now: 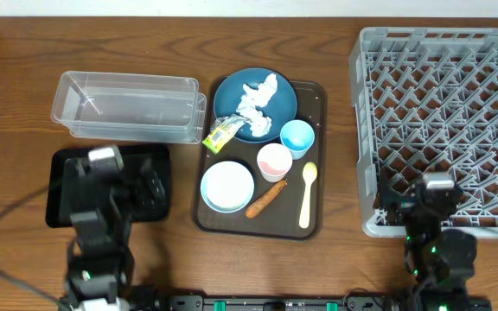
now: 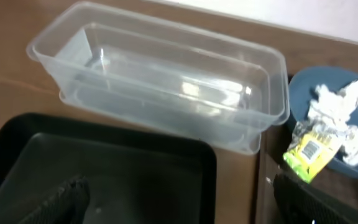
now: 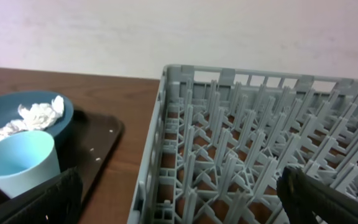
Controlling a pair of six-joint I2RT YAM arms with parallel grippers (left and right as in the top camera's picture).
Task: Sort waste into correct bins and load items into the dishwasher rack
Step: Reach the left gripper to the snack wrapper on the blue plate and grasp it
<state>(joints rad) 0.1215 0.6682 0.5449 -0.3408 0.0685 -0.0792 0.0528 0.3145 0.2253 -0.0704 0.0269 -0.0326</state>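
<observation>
The small yellow-green wrapper (image 1: 221, 134) lies at the near left rim of the dark blue plate (image 1: 284, 104), at the far end of the brown tray (image 1: 318, 93). Its long axis runs on a diagonal from near left to far right, and the near end pokes out over the rim toward the clear tub (image 1: 128, 105). The crumpled tissue (image 1: 258, 102) sits just behind it on the same plate, touching or nearly touching it. From your left gripper (image 2: 176, 193) the wrapper lies to the right and a little farther away, with the right end of the tub between the 2 on the far side. Your left arm is plainly the nearer 1: it is moving over the black tray (image 1: 59, 186) on the near left of the table (image 1: 15, 86), tilted so its camera looks across that tray to the tub and plate. Its fingers show at the 2 bottom corners of the wrist view, spread wide and holding nothing. Your right gripper (image 3: 179, 193) is likewise spread and empty. It hangs at the near left corner of the dishwasher rack (image 1: 443, 112), pointing along the rack's left wall, well apart from the wrapper. I judge a left-arm reach rightward and away, with the fingers turned across the wrapper's diagonal, to be the natural approach.
</observation>
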